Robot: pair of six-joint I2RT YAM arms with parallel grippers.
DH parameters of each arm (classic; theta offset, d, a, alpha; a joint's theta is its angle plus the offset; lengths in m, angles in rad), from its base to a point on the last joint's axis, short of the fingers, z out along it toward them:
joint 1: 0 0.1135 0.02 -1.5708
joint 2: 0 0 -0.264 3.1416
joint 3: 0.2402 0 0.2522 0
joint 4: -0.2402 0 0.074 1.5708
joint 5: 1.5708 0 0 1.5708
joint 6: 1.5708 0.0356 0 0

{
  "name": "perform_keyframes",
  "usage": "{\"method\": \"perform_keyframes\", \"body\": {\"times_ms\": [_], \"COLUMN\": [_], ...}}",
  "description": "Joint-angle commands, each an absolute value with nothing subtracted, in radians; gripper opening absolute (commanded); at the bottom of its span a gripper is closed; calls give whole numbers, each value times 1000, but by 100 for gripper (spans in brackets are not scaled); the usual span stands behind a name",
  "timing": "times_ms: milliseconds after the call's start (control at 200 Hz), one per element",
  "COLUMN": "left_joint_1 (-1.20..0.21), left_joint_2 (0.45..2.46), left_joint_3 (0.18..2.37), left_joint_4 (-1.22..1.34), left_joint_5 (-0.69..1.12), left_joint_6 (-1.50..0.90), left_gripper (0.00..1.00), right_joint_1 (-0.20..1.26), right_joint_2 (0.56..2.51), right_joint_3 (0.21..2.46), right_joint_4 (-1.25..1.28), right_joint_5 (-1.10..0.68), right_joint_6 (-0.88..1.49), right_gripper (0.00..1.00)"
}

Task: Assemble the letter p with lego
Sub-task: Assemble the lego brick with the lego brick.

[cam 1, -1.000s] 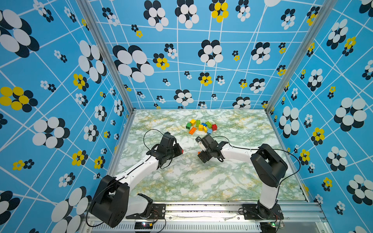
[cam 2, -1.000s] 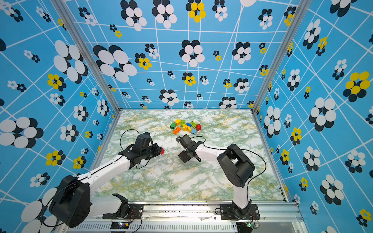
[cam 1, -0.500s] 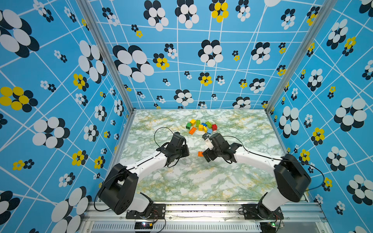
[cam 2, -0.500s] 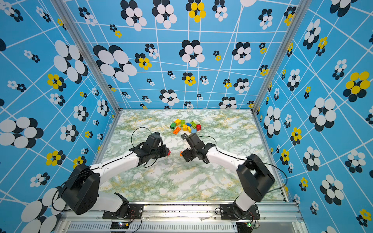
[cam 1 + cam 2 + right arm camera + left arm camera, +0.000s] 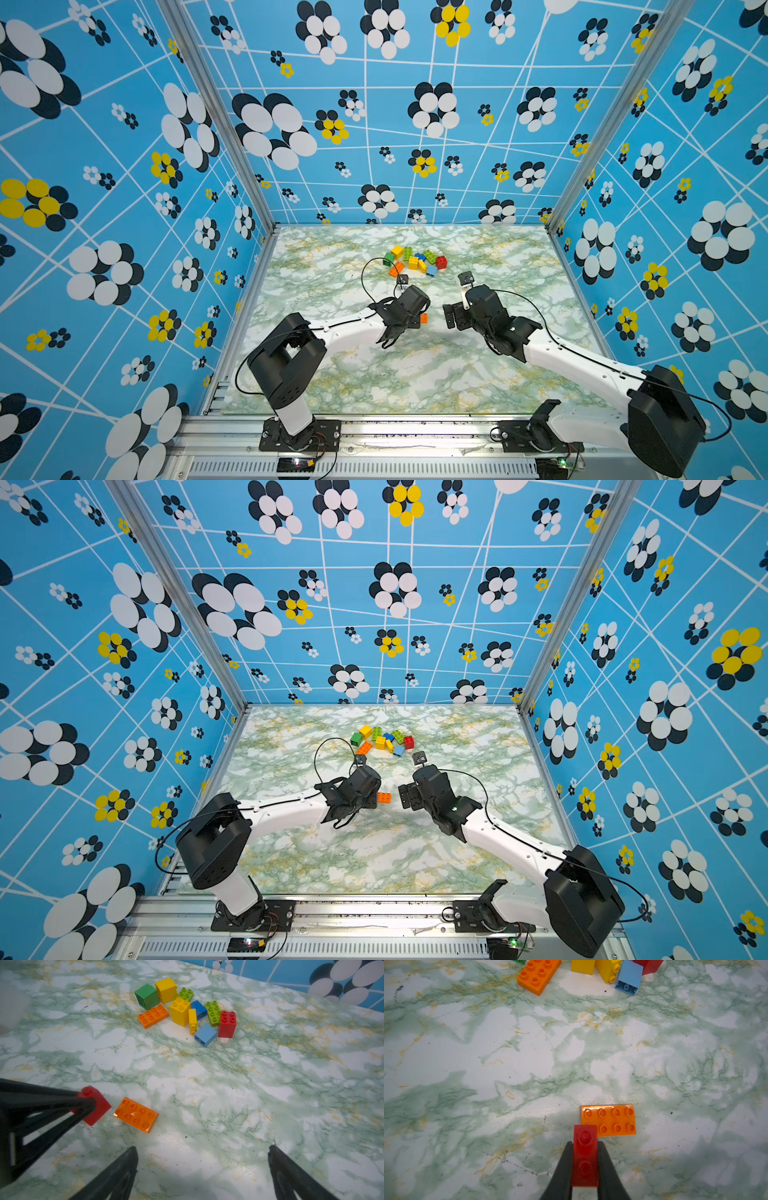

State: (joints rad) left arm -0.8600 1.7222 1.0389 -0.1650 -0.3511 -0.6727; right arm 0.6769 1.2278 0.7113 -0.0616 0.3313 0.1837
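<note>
Lego bricks [image 5: 185, 1009] sit heaped at twelve o'clock on the marble table [image 5: 415, 374]. Left gripper [image 5: 585, 1159] pinches a red brick [image 5: 585, 1147] beside the orange plate [image 5: 609, 1121]; line up studs squarely before pressing. Right gripper [image 5: 203, 1167] hangs spread, empty.

Flat orange brick [image 5: 608, 1120] studs up, red brick [image 5: 585, 1155] gripped beside it, perhaps touching, loose pile [image 5: 185, 1009] beyond
</note>
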Motion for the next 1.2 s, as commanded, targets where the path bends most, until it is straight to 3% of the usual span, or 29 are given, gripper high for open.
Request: {"method": "perform_keyframes", "body": {"times_ms": [0,1194], "left_joint_1": [-884,-953], "left_joint_2": [1763,1883], "left_joint_3": [1079,1034], "left_joint_4": [-176,-56], "left_joint_5": [-477,-625], "left_joint_6": [-695,-775], "left_gripper": [2,3], "right_joint_1": [672,660], "right_joint_2": [1192,1109], "right_joint_3": [686,604], "right_joint_4": [1,64], "right_joint_5": [343,288], "right_joint_6": [210,202], "right_gripper": [99,99]}}
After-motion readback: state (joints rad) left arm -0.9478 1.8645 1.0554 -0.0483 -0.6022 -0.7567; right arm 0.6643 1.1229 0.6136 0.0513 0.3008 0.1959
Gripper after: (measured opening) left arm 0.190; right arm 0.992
